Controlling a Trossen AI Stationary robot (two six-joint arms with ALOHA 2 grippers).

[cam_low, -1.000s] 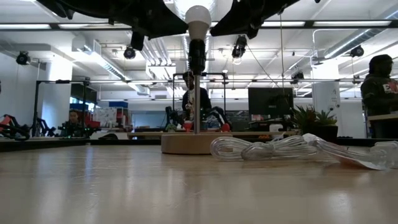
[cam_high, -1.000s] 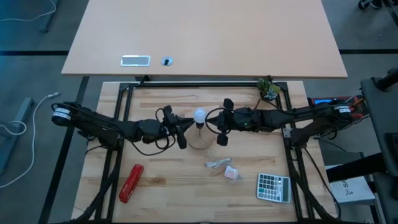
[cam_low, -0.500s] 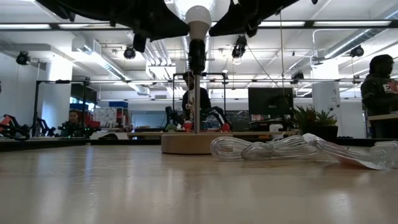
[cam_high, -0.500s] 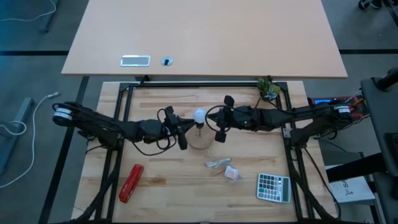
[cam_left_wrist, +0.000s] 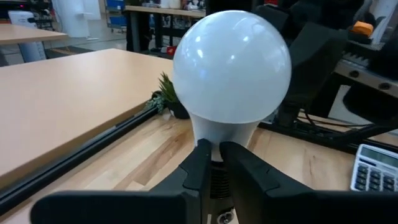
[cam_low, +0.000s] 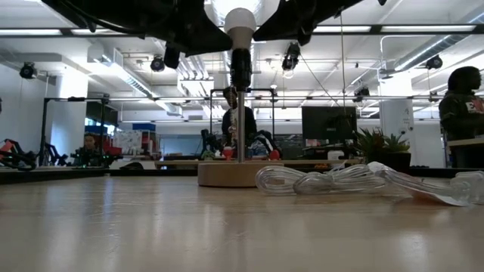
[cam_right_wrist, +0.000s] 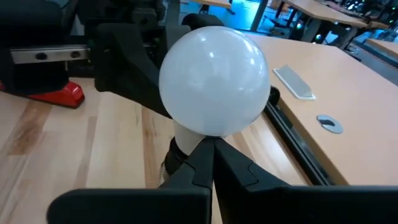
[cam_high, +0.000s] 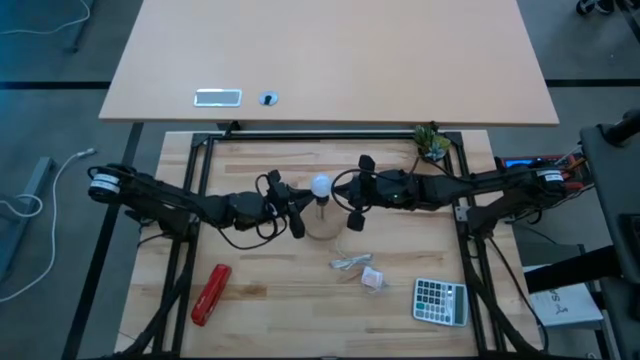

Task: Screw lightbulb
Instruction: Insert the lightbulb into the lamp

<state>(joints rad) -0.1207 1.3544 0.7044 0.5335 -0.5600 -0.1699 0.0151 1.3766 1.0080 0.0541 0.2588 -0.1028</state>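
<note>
Lightbulb [cam_high: 321, 185]: white frosted globe, standing upright at the top of a thin lamp stem [cam_low: 240, 121] rising from a round wooden base [cam_low: 233, 174], at the centre of the high view and upper centre of the low view. Left gripper [cam_left_wrist: 216, 163]: came in from the left of the high view, fingers [cam_left_wrist: 198, 165] nearly together with their tips at the narrow neck just under the globe. Right gripper [cam_right_wrist: 213, 148]: came in from the right of the high view, fingers pressed together with their tips just under the globe beside the neck; whether they touched it could not be told. Bundled clear cord: on the wooden table [cam_high: 260, 290], lower centre of the high view. Small pinkish-white packet [cam_high: 372, 279]: just beside the cord. Calculator [cam_high: 440, 300]: lower right. Red tool [cam_high: 210, 293]: lower left. Small potted plant [cam_high: 432, 141]: upper right edge of the table.
</note>
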